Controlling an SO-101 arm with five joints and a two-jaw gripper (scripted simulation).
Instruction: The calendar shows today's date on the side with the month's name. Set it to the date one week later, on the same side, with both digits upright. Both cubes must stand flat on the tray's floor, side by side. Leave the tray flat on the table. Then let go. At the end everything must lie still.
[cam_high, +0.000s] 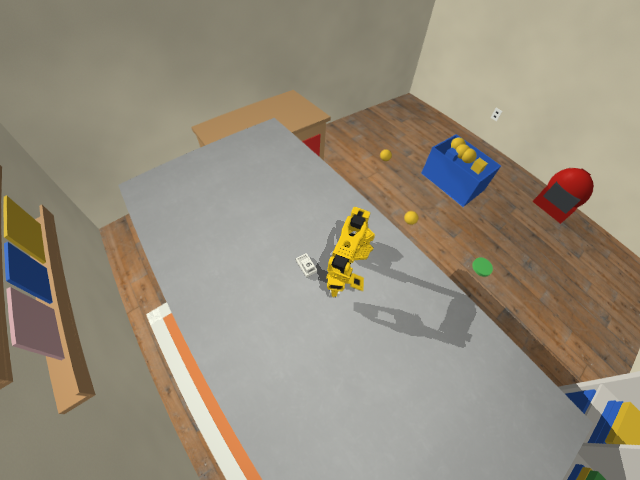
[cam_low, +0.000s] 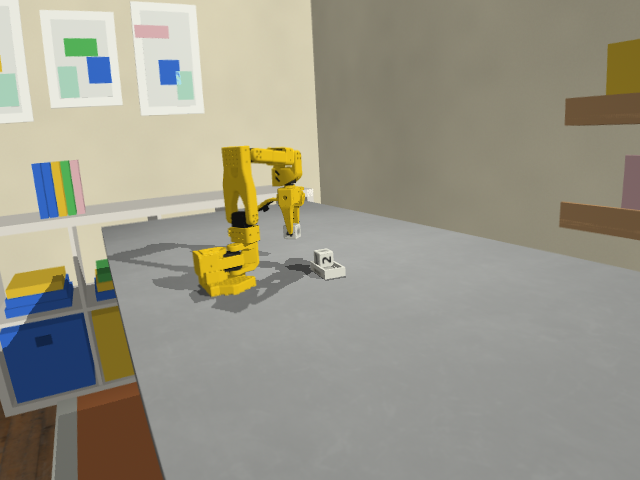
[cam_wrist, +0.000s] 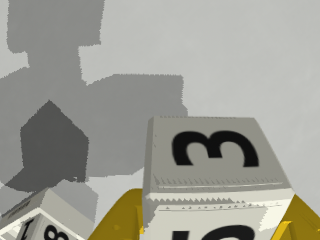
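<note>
My gripper (cam_high: 333, 291) (cam_low: 291, 234) (cam_wrist: 212, 210) is shut on a white cube (cam_low: 296, 231) (cam_wrist: 215, 150). It holds the cube in the air, to one side of the tray. In the wrist view a sideways 3 shows on one face, and a second digit is cut off below. The white tray (cam_high: 300, 258) (cam_low: 334, 274) (cam_wrist: 70, 206) lies on the table. The other white cube (cam_high: 309, 265) (cam_low: 324, 257) is in one end of the tray, with a 6 on top and a sideways 2 on a side. The tray's other end holds no cube.
The grey table (cam_high: 289, 361) (cam_low: 413, 335) bears the arm's base (cam_low: 227, 284). The arm's shadow falls across it. A blue bin (cam_high: 454, 175), yellow balls and a green disc (cam_high: 482, 266) are on the floor beyond its edge.
</note>
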